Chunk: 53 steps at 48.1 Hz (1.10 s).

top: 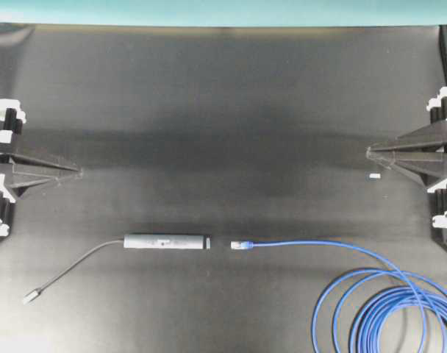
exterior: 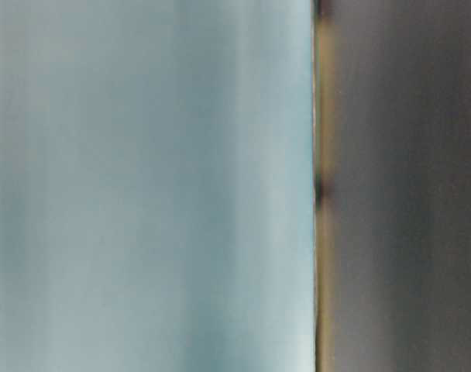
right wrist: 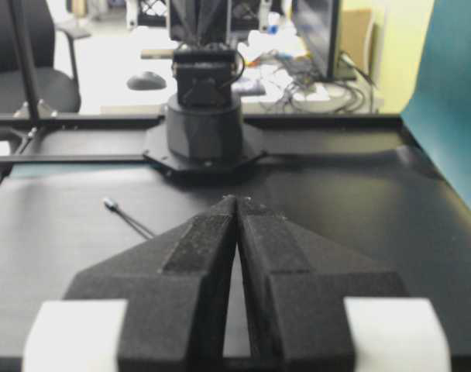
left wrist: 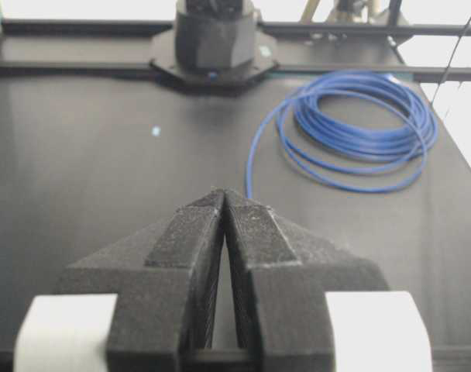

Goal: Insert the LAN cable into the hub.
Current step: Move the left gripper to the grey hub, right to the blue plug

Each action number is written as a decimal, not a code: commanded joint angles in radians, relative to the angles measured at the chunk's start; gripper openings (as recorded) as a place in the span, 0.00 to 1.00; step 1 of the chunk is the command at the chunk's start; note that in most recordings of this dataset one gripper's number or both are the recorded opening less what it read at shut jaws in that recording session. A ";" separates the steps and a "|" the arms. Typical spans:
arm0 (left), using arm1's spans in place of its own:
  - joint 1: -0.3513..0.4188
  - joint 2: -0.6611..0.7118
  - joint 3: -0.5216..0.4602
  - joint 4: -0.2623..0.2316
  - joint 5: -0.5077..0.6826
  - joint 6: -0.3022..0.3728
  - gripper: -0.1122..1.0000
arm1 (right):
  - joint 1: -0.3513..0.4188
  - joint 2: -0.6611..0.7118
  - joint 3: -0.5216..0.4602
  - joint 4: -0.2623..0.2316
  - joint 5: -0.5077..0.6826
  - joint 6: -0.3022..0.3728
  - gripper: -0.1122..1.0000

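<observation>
The hub (top: pixel 167 242) lies flat on the black mat at front centre, its grey cord tail running left to a silver plug (top: pixel 31 297). The LAN cable (top: pixel 312 245) lies to its right, its clear plug (top: pixel 240 245) a short gap from the hub's end, the rest wound in loops (top: pixel 396 312) at front right. The loops also show in the left wrist view (left wrist: pixel 363 128). My left gripper (top: pixel 78 171) rests shut and empty at the left edge. My right gripper (top: pixel 369 153) rests shut and empty at the right edge. The cord tail's plug shows in the right wrist view (right wrist: pixel 109 204).
A small white scrap (top: pixel 374 176) lies on the mat near my right gripper. Arm bases stand at both sides of the mat, one in the left wrist view (left wrist: pixel 214 39) and one in the right wrist view (right wrist: pixel 204 124). The table-level view is a blur.
</observation>
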 commanded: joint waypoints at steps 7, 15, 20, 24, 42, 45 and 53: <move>0.012 0.118 -0.124 0.040 0.279 -0.044 0.10 | -0.008 0.054 -0.049 0.060 0.176 0.034 0.10; -0.012 0.216 -0.238 0.041 0.476 -0.037 0.10 | 0.003 0.135 -0.143 0.061 0.425 0.075 0.10; -0.028 0.295 -0.282 0.041 0.548 -0.035 0.10 | 0.017 0.221 -0.199 0.060 0.551 0.075 0.10; -0.040 0.359 -0.313 0.041 0.572 -0.034 0.10 | 0.031 0.296 -0.241 0.060 0.627 0.074 0.10; -0.087 0.586 -0.417 0.041 0.672 -0.034 0.10 | 0.061 0.624 -0.407 0.055 0.784 0.072 0.11; -0.095 0.607 -0.420 0.041 0.667 -0.041 0.10 | 0.064 0.661 -0.428 0.055 0.795 0.067 0.11; -0.101 0.650 -0.420 0.041 0.630 -0.052 0.11 | 0.075 0.712 -0.440 0.055 0.764 0.067 0.30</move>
